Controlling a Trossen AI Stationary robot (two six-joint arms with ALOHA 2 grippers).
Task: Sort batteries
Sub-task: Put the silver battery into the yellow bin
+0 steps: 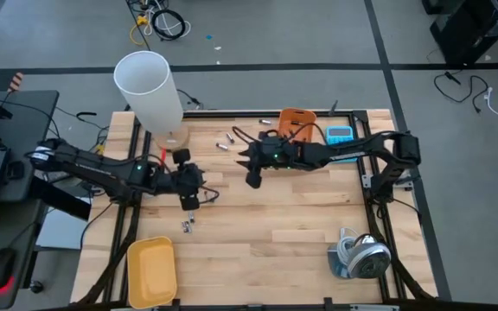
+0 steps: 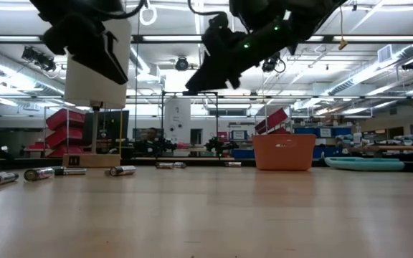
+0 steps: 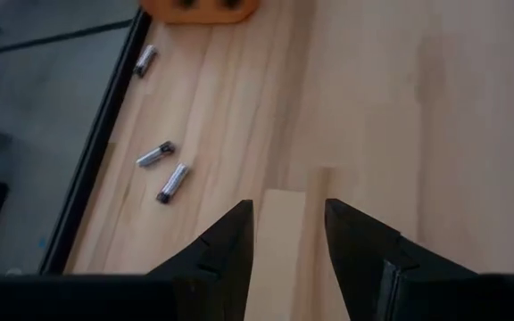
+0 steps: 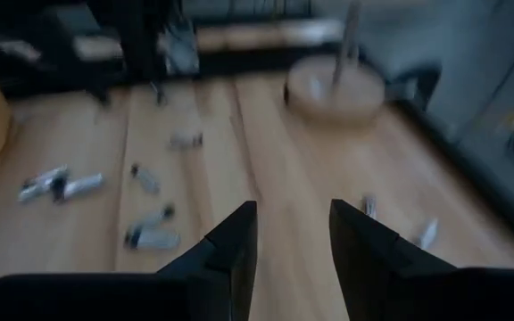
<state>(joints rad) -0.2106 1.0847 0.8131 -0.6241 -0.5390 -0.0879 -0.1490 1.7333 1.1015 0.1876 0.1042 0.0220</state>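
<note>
Both arms are over the wooden table point(image 1: 275, 233), neither carrying anything. Left gripper point(image 1: 190, 201) hangs above the left-centre boards, fingers point(image 3: 226, 250) apart with bare wood showing between them. Right gripper point(image 1: 252, 178) hovers nearer the middle — its fingers point(image 4: 230, 245) also parted and empty.

Batteries point(image 1: 188, 224) lie loose on the table: a small cluster just below the left gripper, a few more point(image 1: 225, 142) near the far edge, between the white tube point(image 1: 150, 86) and the orange bin point(image 1: 297, 121)
</note>
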